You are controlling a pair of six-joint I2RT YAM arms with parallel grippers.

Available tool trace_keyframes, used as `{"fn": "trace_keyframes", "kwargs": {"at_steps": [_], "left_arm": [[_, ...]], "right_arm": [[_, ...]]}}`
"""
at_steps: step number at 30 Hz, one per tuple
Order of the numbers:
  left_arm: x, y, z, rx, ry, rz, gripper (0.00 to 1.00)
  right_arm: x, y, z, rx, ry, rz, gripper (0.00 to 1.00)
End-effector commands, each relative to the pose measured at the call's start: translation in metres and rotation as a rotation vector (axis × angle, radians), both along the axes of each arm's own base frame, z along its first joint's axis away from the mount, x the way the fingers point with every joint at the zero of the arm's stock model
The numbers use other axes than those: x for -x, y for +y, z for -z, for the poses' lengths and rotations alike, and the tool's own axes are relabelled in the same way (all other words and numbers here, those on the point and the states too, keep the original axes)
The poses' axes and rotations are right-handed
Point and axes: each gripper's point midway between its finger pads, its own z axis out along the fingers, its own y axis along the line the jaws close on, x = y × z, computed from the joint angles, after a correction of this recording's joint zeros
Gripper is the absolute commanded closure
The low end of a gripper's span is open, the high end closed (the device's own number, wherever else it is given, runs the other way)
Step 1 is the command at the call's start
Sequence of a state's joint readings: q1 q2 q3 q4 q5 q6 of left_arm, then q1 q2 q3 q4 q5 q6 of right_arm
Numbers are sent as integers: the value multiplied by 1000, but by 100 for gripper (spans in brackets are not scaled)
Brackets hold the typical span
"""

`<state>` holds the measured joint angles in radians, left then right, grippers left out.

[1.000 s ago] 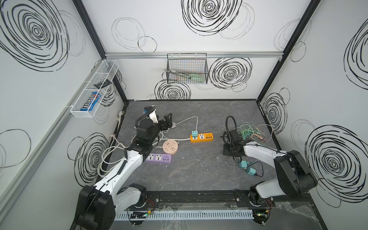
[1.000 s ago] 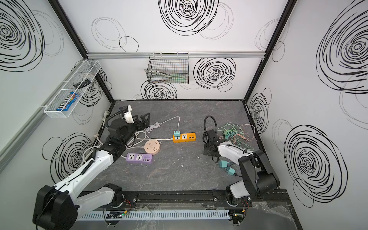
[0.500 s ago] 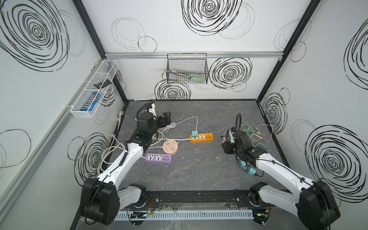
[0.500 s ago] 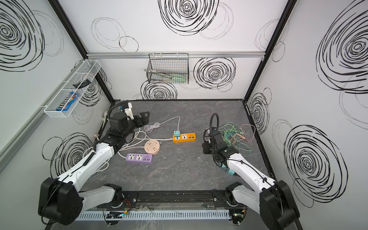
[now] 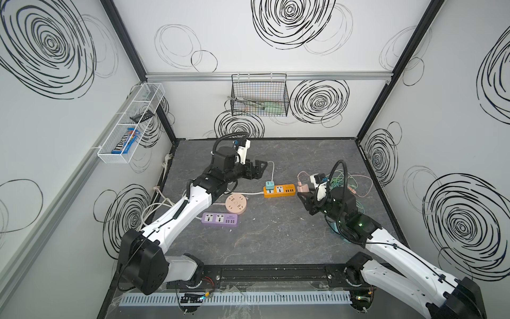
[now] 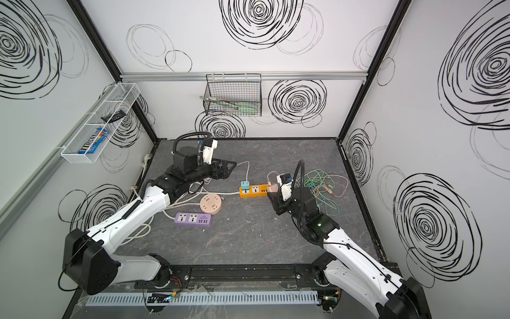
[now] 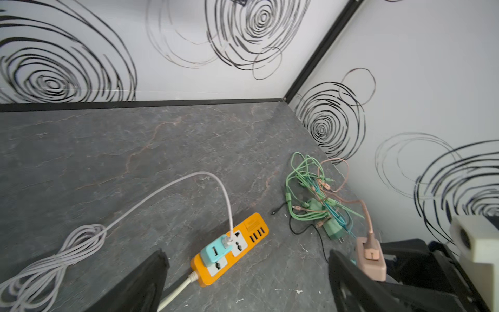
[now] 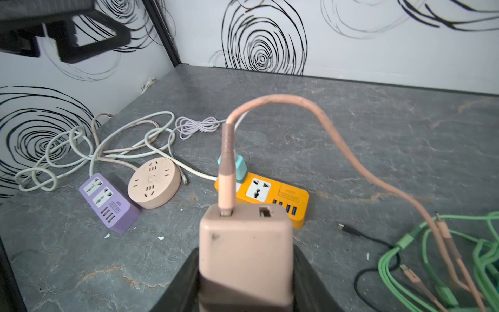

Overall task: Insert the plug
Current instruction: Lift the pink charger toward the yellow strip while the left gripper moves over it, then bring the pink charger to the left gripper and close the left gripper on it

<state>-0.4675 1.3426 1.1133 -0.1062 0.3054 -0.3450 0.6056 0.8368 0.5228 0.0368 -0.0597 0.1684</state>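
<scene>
Adapter (image 8: 245,237), pink USB type, sits clenched in right gripper (image 8: 245,272), lifted just off the right end of orange power strip (image 5: 279,191). Prongs are hidden, so orientation can't be told. Left gripper (image 5: 258,169) hangs wide open & empty behind the strip. To do it well: centre over free universal socket (image 8: 258,190) next to teal adapter (image 8: 238,168), square body w/ strip, press straight down, slow. Pink cable (image 8: 324,127) may drag. Strip could slide, so left arm might pin it.

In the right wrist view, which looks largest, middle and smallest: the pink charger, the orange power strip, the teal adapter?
1. pink charger, though nearness to the camera enlarges it
2. orange power strip
3. teal adapter, partly hidden
</scene>
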Motion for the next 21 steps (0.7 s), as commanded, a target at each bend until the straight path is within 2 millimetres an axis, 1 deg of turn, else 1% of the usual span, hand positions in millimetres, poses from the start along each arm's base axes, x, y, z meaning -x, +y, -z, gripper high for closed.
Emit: {"fn": "trace_keyframes", "kwargs": {"at_steps": [1, 4, 8, 12, 17, 21], "left_arm": [[15, -23, -9, 1, 4, 143, 4], [23, -41, -12, -5, 20, 205, 2], [38, -66, -17, -30, 10, 295, 0], [50, -85, -21, -7, 20, 383, 4], [64, -103, -15, 27, 75, 490, 15], [74, -116, -10, 22, 104, 540, 18]], "right_arm": [[3, 14, -30, -10, -168, -90, 85], [4, 16, -34, -10, -198, -98, 86], [4, 19, -33, 32, -255, -111, 87], [6, 23, -39, 72, -339, -137, 88], [8, 24, -46, 114, -437, -150, 88], [8, 25, -48, 138, -475, -150, 86]]}}
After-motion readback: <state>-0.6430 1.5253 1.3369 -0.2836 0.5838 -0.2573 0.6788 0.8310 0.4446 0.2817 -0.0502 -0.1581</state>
